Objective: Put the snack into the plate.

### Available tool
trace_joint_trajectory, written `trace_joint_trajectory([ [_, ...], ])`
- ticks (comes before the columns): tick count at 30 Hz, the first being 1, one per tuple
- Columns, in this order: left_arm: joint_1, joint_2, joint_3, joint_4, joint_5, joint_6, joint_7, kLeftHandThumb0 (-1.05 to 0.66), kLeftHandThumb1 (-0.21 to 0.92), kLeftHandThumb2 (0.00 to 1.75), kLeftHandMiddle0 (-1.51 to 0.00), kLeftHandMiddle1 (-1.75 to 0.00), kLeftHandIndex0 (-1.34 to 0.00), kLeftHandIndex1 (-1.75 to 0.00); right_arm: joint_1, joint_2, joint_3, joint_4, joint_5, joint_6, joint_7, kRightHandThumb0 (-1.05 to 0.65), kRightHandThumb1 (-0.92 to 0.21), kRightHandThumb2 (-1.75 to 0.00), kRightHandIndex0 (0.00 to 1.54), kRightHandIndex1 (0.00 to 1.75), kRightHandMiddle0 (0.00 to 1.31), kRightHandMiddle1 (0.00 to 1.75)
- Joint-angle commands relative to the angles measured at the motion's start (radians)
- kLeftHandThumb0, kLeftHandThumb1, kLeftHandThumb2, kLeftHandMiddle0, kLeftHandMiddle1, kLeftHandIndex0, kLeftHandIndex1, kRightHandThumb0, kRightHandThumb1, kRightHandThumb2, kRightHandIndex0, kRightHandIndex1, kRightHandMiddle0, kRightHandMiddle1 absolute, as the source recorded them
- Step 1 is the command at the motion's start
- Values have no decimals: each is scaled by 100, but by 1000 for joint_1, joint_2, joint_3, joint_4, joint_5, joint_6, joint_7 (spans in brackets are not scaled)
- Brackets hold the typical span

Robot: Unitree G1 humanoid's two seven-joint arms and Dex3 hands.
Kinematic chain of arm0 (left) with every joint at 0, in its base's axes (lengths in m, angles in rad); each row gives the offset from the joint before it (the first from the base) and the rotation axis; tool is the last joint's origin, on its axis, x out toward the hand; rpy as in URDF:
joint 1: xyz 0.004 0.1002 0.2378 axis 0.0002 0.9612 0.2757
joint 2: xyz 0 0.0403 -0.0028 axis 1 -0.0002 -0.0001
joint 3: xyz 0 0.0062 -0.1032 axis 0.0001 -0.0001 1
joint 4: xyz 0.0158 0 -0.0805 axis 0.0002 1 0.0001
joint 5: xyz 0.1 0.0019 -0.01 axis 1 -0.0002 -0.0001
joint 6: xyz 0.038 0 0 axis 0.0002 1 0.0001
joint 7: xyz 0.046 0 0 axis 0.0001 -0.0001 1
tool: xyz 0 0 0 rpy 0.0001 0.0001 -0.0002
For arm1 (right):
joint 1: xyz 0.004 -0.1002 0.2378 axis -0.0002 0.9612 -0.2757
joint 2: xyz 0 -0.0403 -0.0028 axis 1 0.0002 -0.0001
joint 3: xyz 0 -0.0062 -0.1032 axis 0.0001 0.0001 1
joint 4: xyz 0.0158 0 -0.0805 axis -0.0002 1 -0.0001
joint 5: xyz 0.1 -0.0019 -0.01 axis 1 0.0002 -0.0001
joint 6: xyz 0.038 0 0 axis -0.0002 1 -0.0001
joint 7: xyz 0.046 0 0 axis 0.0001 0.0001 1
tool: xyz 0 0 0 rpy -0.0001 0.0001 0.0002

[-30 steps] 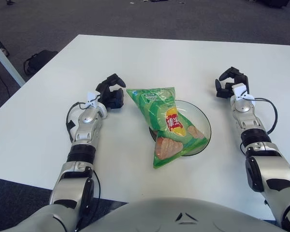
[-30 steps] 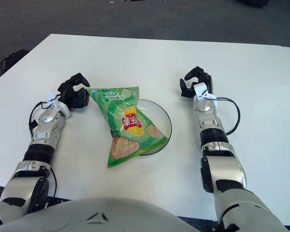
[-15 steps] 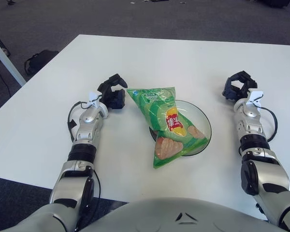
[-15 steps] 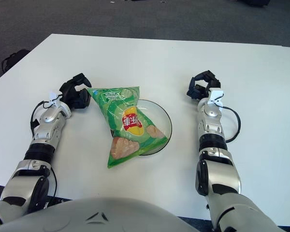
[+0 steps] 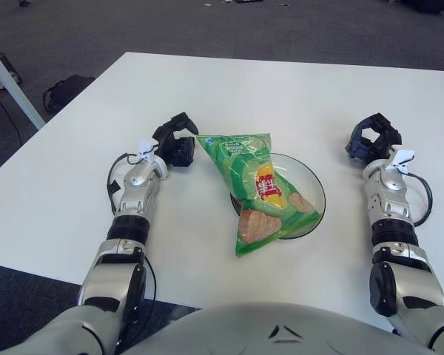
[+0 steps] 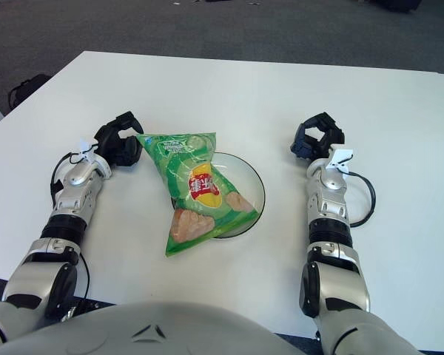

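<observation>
**Snack bag laid across the plate, both hands empty**

The green snack bag [image 5: 257, 189] is seen lying across the glass plate [image 5: 317, 194], its lower end overhanging the near rim onto the white table [image 5: 281, 96]. The left hand [image 5: 173, 142] is shown just left of the bag's top corner, fingers curled, nothing held. The right hand [image 5: 373, 138] is shown well right of the plate, likewise curled and empty. A dark bag [image 5: 65, 90] lies on the floor beyond the left hand.

Both arms are silver-grey metal segments with black joint bands at the wrists and elbows. The left hand [image 5: 174, 140] and right hand [image 5: 373, 138] are all black, three chunky fingers each. There's a small white tab at each wrist and a black cable looping off each forearm. Grey rounded torso shell at 6 o'clock with a little dark triangle mark.
</observation>
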Motion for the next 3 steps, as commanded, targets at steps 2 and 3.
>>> trace_joint_trajectory([
  [2,69,-57,-14,85,-4,9,-27,-49,29,135,-130,-175,-63,-175,73,29,-13,-8,24,69,3,-48,-32,-132,132,175,61,175],
  [3,67,-57,-14,88,-5,7,-30,-49,29,135,-131,-175,-63,-175,76,29,-14,-15,23,72,3,-48,-32,-132,132,175,61,175],
])
